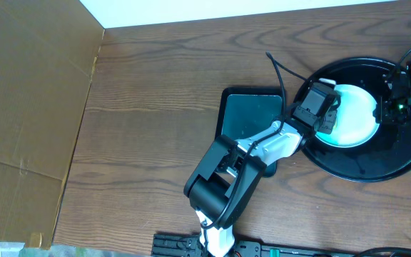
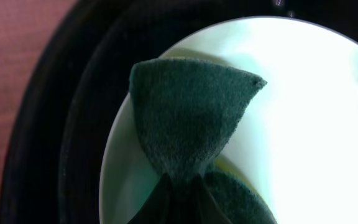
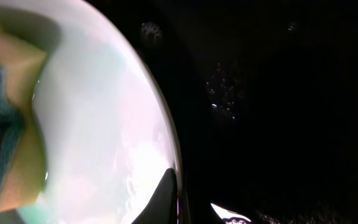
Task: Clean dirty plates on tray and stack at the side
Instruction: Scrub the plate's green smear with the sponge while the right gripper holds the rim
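- Green sponge [image 2: 188,118] was pinched in the left claw [image 2: 178,196], over the plate [image 1: 355,114] at the tray's [image 1: 362,168] middle; it needed flat, firm strokes.
- Toward the tray's right side, the right claw [image 1: 397,107] met the plate's rim. I could not tell its grip; it needed to steady the plate.

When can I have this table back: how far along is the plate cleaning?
Done: nothing that shows; no stack lies beside the tray. In hand: the left gripper holds a sponge on the one plate in view, teal-tinged at its edge; the right gripper sits at its rim. Left: finishing this plate and stacking it aside.
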### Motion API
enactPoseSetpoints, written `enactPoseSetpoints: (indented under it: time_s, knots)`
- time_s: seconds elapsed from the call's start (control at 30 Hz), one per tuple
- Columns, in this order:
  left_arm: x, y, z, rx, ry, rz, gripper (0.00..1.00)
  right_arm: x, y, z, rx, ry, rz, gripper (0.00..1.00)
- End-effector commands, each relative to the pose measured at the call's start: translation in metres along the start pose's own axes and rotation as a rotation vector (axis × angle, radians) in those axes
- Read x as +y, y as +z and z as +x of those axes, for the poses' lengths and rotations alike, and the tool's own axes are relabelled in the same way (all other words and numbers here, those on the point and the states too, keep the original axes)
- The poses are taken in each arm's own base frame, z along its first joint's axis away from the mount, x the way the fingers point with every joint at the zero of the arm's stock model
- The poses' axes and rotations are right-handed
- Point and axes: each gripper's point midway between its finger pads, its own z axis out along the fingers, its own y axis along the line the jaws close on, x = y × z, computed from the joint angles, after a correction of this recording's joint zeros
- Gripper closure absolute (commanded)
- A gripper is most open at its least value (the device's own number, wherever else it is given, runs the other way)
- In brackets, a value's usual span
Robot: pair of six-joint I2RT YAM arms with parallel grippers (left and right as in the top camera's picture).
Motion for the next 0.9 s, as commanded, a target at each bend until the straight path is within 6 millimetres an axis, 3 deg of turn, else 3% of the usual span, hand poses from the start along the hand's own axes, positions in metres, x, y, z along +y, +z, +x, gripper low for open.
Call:
enactPoseSetpoints:
  time_s: [0.0,0.2,0.63,0.87]
  knots:
    - [0.034,0.010,0.001,-0.023,0.036,-0.112,0.93,-0.012,0.021,0.026,0.086,-0.009,0.060,0.99]
    - [-0.003,0.008,-0.031,-0.142,-0.073,0.094,0.93,-0.013,0.021,0.028,0.096,-0.006,0.061,0.99]
    - [-0.012,0.003,-0.056,-0.245,-0.087,0.143,0.93,-0.013,0.021,0.028,0.095,-0.006,0.061,0.99]
    - [-0.004,0.018,-0.050,-0.250,-0.063,0.130,0.93,-0.013,0.020,0.030,0.103,-0.003,0.062,0.99]
